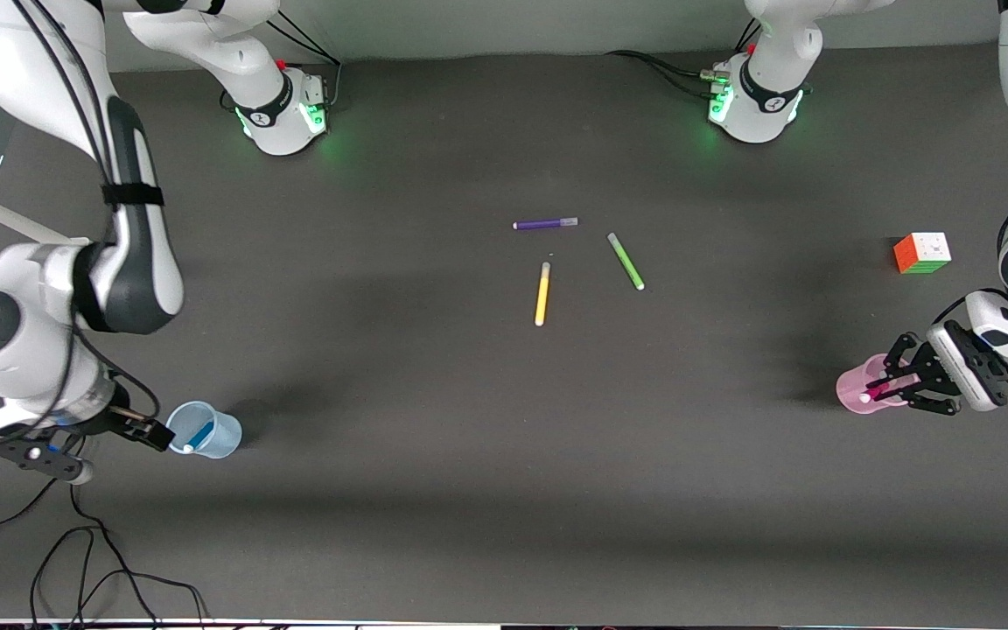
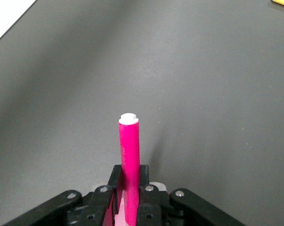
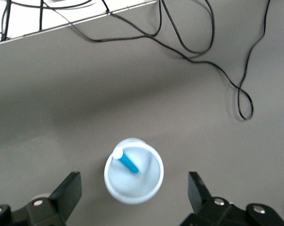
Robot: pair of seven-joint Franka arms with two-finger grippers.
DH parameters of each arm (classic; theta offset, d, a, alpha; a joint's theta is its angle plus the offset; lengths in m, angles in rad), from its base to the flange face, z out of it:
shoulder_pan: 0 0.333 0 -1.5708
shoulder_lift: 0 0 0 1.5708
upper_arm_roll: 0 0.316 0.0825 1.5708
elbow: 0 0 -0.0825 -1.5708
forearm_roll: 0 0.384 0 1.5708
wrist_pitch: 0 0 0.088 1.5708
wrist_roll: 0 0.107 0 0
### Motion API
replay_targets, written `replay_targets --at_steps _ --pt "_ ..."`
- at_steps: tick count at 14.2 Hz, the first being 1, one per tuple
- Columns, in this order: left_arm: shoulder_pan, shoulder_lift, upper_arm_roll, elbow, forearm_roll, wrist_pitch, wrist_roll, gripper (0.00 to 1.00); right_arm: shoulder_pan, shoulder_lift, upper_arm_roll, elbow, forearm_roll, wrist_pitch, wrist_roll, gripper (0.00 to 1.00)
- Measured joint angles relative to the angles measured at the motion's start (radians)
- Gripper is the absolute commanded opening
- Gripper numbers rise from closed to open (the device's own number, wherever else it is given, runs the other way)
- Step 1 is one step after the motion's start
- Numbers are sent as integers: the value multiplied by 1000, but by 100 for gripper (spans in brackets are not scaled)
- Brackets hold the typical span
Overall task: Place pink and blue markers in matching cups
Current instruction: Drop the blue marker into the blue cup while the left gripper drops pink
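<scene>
A dark grey tabletop [image 1: 434,455] carried everything, with black cables trailing off its edge nearest the front camera. At the right arm's end stood the pale blue cup [image 1: 205,430], the blue marker [image 1: 199,436] leaning inside it; the right gripper [image 1: 101,442] hung spread wide over it, released. At the left arm's end, the left gripper [image 1: 893,385] was clenched on the pink marker [image 2: 129,160], over the pale pink cup [image 1: 861,390]. Purple pen [image 1: 545,224], green pen [image 1: 626,261] and yellow pen [image 1: 542,294] lay mid-table, a colour cube [image 1: 922,253] nearer the left arm.

Translucent plastic cups [image 1: 205,430] (matt table [image 1: 469,437])
</scene>
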Motion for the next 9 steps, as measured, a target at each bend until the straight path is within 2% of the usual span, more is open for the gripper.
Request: replay_targets --at_steps 1,2,4,6,9 --pt "4 1 0 0 -1 -4 3 10 0 -16 0 31 8 -76 -19 100" --pt "6 1 0 1 -2 -5 5 31 0 -34 1 54 17 -148 -43 100" --pt "6 1 -1 3 -3 -5 8 39 0 -85 -2 80 74 -275 -129 100" --pt "6 1 -1 5 -4 -5 9 40 -1 -154 -5 86 111 -390 -224 100" --pt "6 1 -2 5 -5 -5 9 40 -2 -247 -7 83 118 -513 -257 100"
